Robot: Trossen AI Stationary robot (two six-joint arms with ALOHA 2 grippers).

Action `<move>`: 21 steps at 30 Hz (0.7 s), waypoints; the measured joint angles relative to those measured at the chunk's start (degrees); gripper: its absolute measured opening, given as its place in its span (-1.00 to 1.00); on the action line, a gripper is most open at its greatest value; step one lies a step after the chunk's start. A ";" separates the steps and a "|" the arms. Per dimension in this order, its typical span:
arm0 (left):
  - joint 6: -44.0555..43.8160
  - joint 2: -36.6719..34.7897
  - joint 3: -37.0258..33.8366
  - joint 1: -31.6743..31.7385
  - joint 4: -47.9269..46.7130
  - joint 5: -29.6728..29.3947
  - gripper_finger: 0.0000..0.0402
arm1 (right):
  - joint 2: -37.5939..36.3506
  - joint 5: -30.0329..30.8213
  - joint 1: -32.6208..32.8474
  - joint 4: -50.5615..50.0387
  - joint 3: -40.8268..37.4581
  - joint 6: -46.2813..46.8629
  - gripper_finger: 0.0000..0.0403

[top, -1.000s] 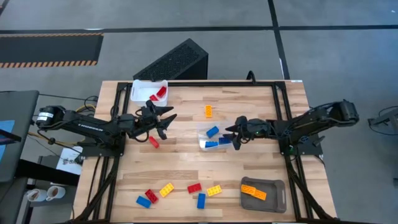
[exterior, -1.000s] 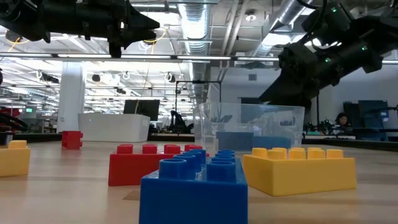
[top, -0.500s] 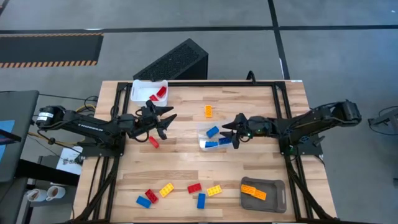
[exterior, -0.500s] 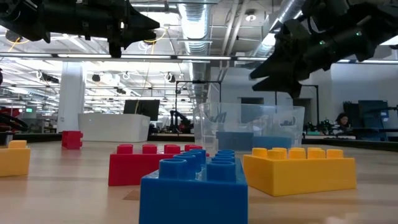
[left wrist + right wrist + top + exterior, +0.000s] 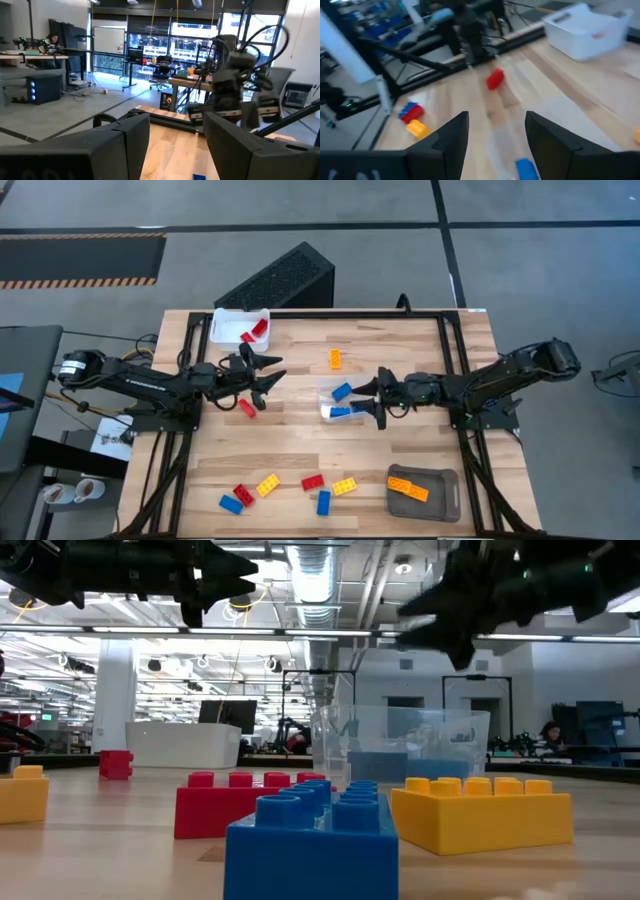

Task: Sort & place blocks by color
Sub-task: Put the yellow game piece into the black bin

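Moved a little toward 9 o'clock over the clear bin [image 5: 340, 402]: right claw [image 5: 377, 399], part open, holding nothing. Means blue blocks [image 5: 342, 391] now sit in that bin, red ones in the white tray [image 5: 238, 326], orange in the grey tray [image 5: 423, 487]. Left claw [image 5: 262, 377] parked as before, part open and empty, by a red block [image 5: 247, 408]. More blocks wait at 6 o'clock on the counter [image 5: 400, 345].

Seen low: right claw [image 5: 420, 618] higher and more sideways than before.

Seen from the wrists: both claws part open, nothing between.
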 joint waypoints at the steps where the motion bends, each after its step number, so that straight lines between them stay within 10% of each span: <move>1: 0.00 0.00 0.00 0.00 0.00 -0.04 -0.14 | 0.00 -0.02 0.81 -0.33 0.91 -1.06 0.07; 21: -1.37 0.00 0.02 0.00 -0.52 -0.45 -0.14 | 3.27 5.22 22.63 -20.12 19.13 -12.55 0.06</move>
